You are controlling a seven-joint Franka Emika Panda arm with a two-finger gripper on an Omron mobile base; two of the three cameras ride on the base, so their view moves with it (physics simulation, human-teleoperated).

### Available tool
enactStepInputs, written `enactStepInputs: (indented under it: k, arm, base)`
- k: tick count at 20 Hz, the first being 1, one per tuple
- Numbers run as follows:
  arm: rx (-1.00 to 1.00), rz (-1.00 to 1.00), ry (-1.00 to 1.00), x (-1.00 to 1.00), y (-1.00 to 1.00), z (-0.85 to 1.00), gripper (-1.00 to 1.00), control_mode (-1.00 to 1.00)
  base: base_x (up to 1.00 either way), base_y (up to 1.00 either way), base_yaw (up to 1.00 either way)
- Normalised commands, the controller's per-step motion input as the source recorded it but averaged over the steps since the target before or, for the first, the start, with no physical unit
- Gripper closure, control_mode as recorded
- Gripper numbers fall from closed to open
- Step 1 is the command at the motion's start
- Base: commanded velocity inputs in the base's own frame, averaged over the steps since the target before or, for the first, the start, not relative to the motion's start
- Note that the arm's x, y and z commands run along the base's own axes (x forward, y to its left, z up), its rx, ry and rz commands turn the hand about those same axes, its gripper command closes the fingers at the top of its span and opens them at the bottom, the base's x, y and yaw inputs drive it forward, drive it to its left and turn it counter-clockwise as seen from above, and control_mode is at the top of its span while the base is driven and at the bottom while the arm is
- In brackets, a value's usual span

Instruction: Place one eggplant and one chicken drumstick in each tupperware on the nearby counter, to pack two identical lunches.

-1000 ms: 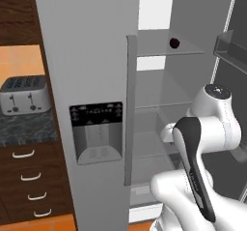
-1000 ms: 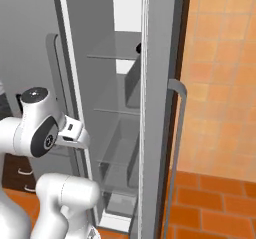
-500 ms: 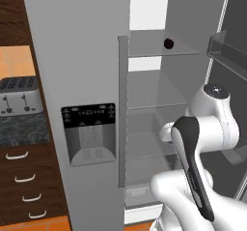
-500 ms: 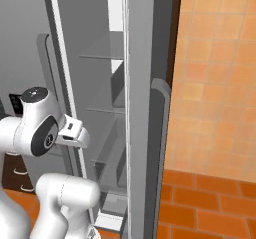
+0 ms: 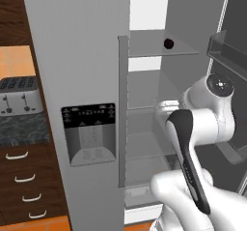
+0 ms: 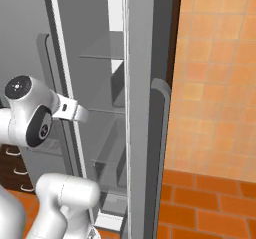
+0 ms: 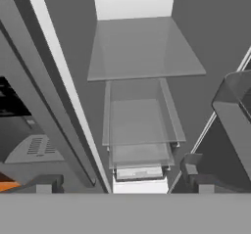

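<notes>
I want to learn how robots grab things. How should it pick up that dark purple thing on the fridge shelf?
Probably across its middle, coming straight in from the open front: the eggplant lies alone on the upper glass shelf, and the gripper is open.

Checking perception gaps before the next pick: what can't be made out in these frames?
- Dark item on the upper fridge shelf, left base view: too small to tell it is an eggplant.
- Toaster and counter, left base view: cut off by the left edge and the closed fridge door.
- Gripper, hand view: fingertips partly cropped at the bottom.
</notes>
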Motion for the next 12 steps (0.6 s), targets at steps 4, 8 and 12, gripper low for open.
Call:
enactStepInputs:
  k: [4, 8, 12]
  arm:
    - [-0.02, -0.15, -0.21, 0.37, -0.16, 0.58, -1.0, -1.0]
    - [-0.04, -0.12, -0.12, 0.44, -0.33, 0.64, -1.0, -1.0]
    - [0.02, -0.11, -0.03, 0.48, -0.24, 0.83, -1.0, -1.0]
  base:
    - [0.0, 0.0, 0.0]
    - [0.0, 0.0, 0.0]
    - [0.0, 0.0, 0.0]
